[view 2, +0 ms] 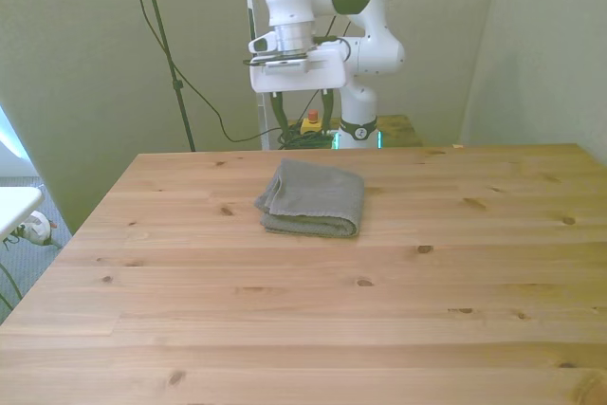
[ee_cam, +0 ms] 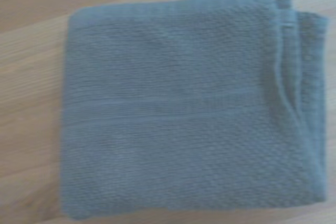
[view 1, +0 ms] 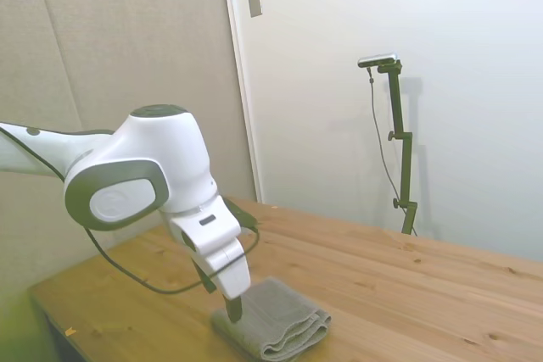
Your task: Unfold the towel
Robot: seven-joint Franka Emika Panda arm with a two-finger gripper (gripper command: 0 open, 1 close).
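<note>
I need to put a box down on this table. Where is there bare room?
The whole near half of the table is bare, as are both sides of the folded towel. It is crowded only at the towel, where the claw hangs.

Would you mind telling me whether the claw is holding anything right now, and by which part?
Nothing is held: the claw is open above the folded grey towel.

Towel (ee_cam: 184,114) blurred, cropped in wrist view
</note>
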